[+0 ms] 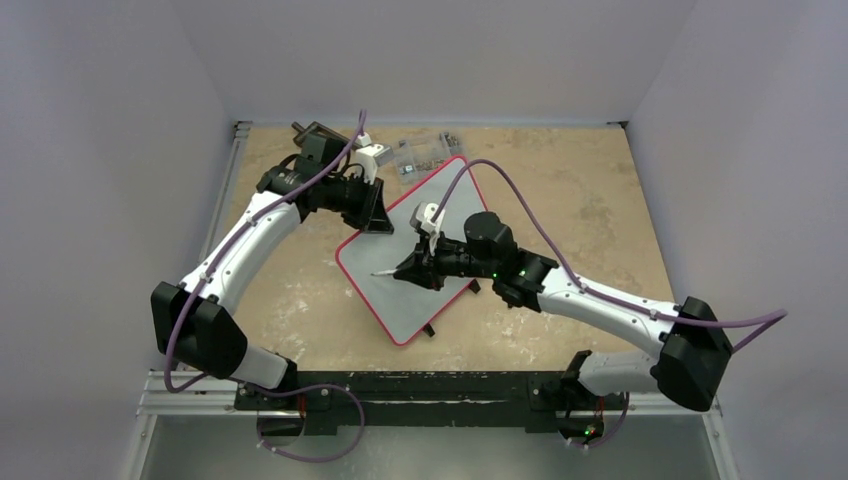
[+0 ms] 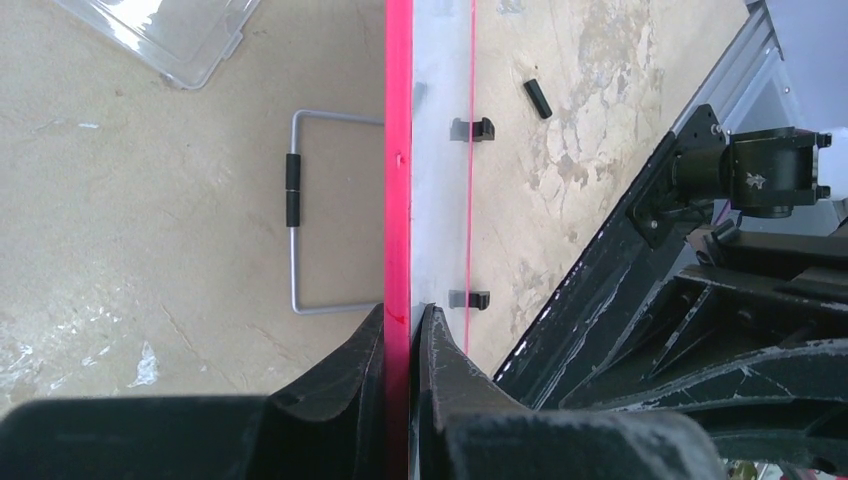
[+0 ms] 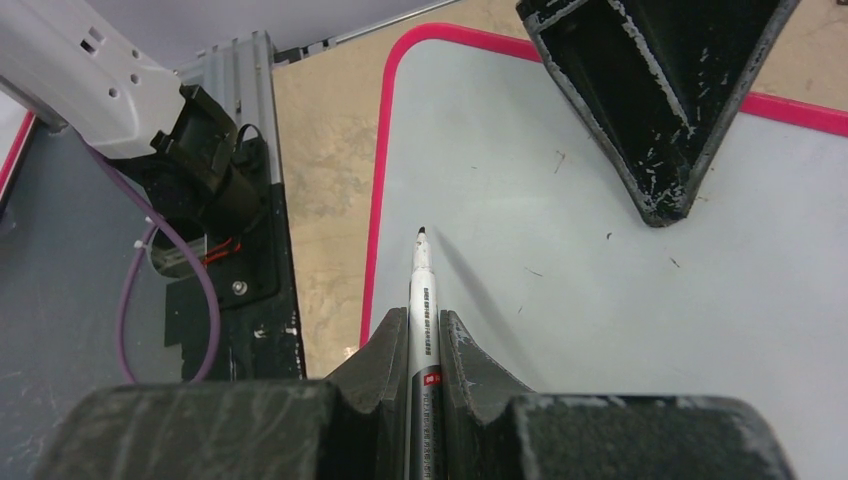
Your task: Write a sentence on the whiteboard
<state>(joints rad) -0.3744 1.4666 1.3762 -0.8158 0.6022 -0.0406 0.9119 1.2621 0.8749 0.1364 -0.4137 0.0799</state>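
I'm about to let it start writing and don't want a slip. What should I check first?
1. Left gripper shut on the whiteboard along its red rim: ok.
2. Right gripper shut on the marker: ok.
3. Marker cap off, black tip bare: ok.
4. Tip over the board, inside the rim: ok.
5. Tip touching the surface: cannot tell.
6. Writing on the board: not ok, none in view.
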